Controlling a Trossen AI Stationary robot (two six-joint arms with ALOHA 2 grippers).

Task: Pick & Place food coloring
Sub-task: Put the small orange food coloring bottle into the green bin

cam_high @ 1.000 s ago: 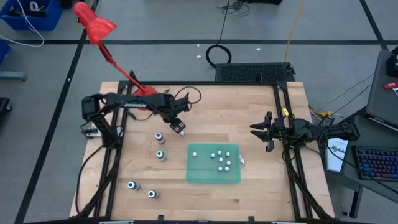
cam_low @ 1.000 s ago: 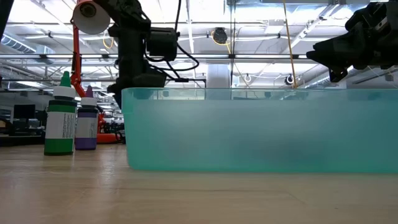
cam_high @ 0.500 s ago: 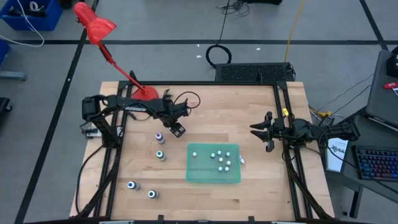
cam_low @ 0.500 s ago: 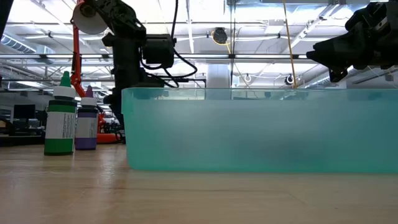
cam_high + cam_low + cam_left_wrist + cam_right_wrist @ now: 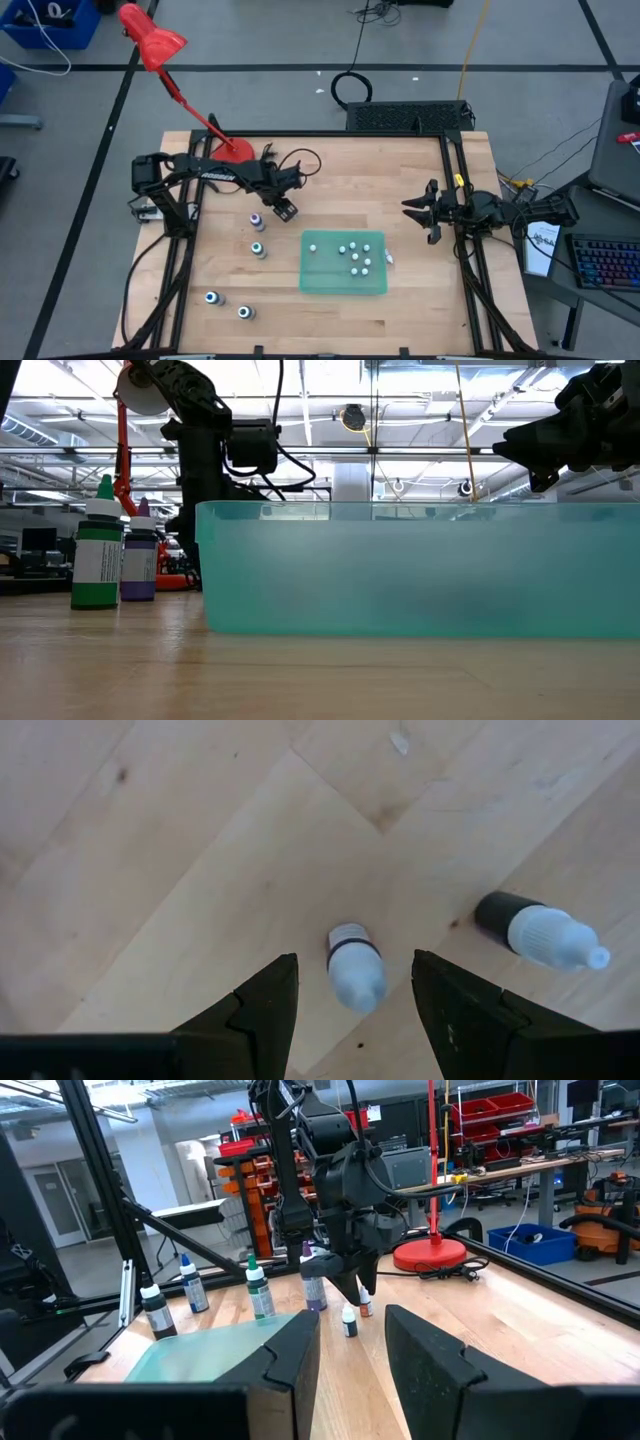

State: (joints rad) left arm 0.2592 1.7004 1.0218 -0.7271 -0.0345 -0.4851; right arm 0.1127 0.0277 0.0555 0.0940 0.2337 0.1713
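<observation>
Centrally on the bench: green tray holding several small whitish food coloring bottles. Four bigger capped bottles standing toward the left edge, outside the tray. Left gripper hanging over the bench's rear left part, jaws partly open and empty, straddling a small whitish bottle below; a second standing nearby. Right gripper near the right edge, jaws narrowly apart, empty. Tray contents hidden behind its wall in the low view.
</observation>
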